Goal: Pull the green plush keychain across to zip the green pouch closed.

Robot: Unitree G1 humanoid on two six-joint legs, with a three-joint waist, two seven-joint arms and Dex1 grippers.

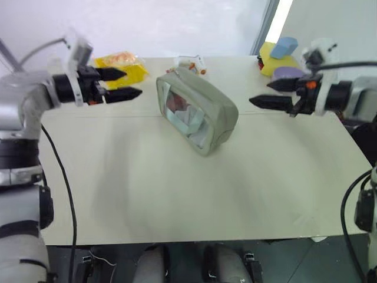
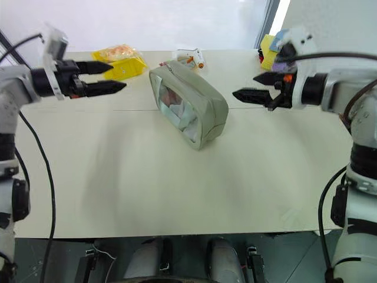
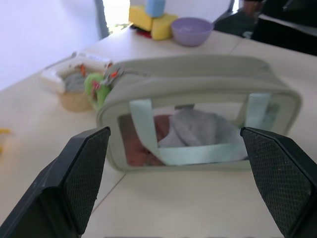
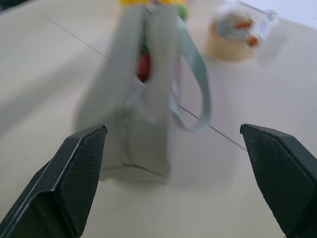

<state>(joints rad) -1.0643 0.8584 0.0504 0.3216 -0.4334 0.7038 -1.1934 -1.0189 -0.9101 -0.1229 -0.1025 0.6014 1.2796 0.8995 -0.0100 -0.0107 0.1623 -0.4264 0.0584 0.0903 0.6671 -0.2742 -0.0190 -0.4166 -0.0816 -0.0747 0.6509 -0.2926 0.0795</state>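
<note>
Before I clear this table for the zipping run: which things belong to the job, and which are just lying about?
Belongs to the job:
- green pouch, mid-table
- green plush keychain, at the pouch's far end
- left gripper and right gripper, both open, either side of the pouch

Just lying about:
- purple bowl
- yellow block
- yellow packet
- tape roll

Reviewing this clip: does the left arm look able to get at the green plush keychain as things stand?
Probably yes. The green plush keychain hangs at the far end of the green pouch, on the left end effector side; its jaws are open and nothing lies between.
</note>
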